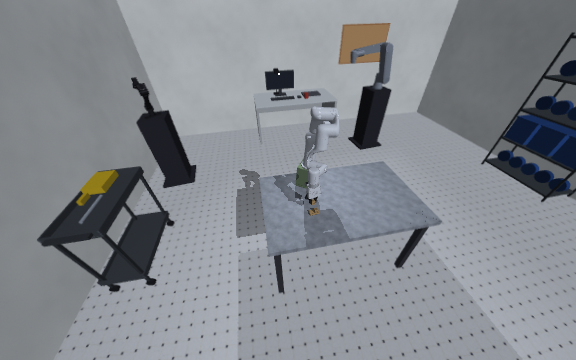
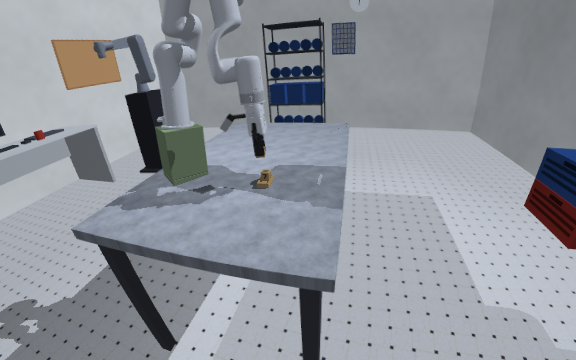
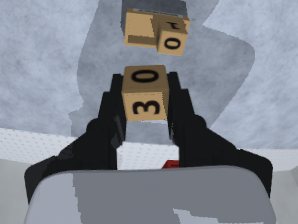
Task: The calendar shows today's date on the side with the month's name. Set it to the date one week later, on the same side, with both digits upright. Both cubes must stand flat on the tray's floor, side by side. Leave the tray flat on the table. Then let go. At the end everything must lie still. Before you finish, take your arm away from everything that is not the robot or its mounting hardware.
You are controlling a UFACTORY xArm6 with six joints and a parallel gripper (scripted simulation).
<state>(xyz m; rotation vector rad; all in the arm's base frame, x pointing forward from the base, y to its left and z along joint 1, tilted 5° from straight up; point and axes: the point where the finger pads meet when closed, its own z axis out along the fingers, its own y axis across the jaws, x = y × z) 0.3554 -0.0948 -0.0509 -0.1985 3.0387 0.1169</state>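
Note:
My gripper (image 1: 312, 200) (image 2: 259, 153) (image 3: 145, 87) is shut on a wooden cube (image 3: 145, 94) and holds it in the air above the table. In the wrist view this cube shows a 0 and a 3, both turned sideways. The wooden tray (image 2: 264, 186) (image 3: 139, 23) stands on the table, below the gripper and apart from it. A second cube (image 2: 266, 176) (image 3: 171, 43) is at one end of the tray, the right end in the wrist view. It shows a sideways 0 and another digit that I cannot read surely. The month's name cannot be made out.
The grey table (image 1: 368, 200) (image 2: 208, 225) carries the green block (image 1: 301, 176) (image 2: 185, 152) under the arm's base, behind the tray. The table's front edge lies beyond the tray on the side away from this block. The arm's shadow falls around the tray.

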